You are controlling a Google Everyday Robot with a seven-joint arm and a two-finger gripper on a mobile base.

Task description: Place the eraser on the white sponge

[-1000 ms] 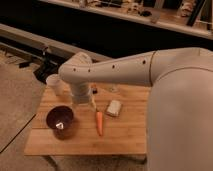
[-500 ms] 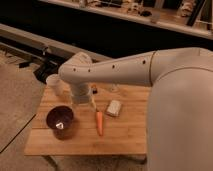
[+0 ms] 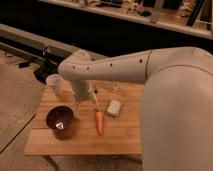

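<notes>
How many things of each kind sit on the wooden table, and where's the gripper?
Bowl: 1
Carrot: 1
White sponge: 1
Cup: 1
Total: 4 clearly visible; a clear glass also made out; eraser not made out.
Gripper hangs over the table beside the bowl.

The white sponge (image 3: 114,107), a small off-white pad with rounded corners, is seen lying flat on the bench (image 3: 125,140) slightly below the frame's centre, its long side turned a little off the bench's edges. Nothing is seen on top of it. A tiny dark block (image 3: 95,91) is found up and left of it, apart from it; whether it is the eraser can't be made out. The gripper (image 3: 79,100) is placed just left of that block.
</notes>
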